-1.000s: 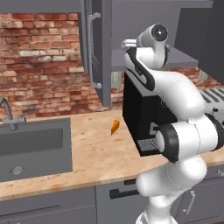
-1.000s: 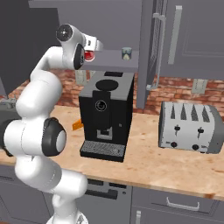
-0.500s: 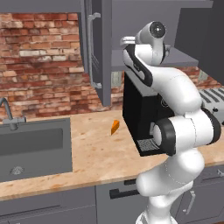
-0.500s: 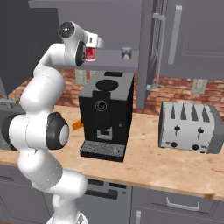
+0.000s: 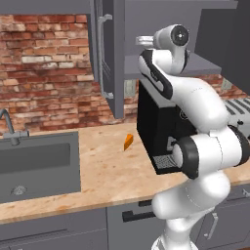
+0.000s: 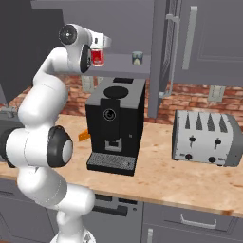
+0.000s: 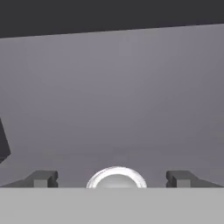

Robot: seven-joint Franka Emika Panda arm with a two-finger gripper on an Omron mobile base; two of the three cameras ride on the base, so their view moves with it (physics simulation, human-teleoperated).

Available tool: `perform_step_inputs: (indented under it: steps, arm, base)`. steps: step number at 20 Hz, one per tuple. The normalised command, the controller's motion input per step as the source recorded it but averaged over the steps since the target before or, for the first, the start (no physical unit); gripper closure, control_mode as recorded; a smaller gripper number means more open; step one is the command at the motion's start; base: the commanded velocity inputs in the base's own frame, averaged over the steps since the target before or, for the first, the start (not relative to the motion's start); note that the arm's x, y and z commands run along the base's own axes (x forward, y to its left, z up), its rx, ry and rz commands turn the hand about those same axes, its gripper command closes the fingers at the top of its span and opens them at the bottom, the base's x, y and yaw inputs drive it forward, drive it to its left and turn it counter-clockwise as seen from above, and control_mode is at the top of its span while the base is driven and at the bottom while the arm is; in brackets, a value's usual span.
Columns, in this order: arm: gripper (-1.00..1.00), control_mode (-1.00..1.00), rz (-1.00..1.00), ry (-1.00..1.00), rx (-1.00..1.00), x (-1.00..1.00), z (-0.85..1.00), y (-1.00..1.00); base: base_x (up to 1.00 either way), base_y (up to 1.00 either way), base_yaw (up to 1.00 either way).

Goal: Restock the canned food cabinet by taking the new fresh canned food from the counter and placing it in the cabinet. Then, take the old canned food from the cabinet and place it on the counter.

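Red can (image 6: 97, 57) sits between my gripper (image 6: 98, 53) fingers, which stand wider than its pale top (image 7: 116, 177), so I do not grip it. Beyond the gripper, on the cabinet shelf (image 6: 124, 70), stands the grey-blue can (image 6: 137, 57), well apart.

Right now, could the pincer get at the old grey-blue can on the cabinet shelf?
Probably not yet: the pincer is open around the red can. The old can stands farther along the shelf, with the open door beyond it, nothing between.
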Motion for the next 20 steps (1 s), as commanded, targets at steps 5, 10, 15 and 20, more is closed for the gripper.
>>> perform_step_inputs:
  steps: [5, 10, 15, 20]
  arm:
    - [-1.00, -1.00, 0.00, -0.07, 0.00, -0.97, 0.08, -0.52]
    - [-1.00, -1.00, 0.00, 0.07, 0.00, -0.89, 0.00, -0.80]
    - [-1.00, -1.00, 0.00, 0.29, 0.00, -0.17, 0.02, -0.69]
    - [-1.00, -1.00, 0.00, 0.24, 0.00, 0.04, 0.02, -0.14]
  base:
    - [0.00, 0.00, 0.00]
    - [0.00, 0.00, 0.00]
    - [0.00, 0.00, 0.00]
    - [0.00, 0.00, 0.00]
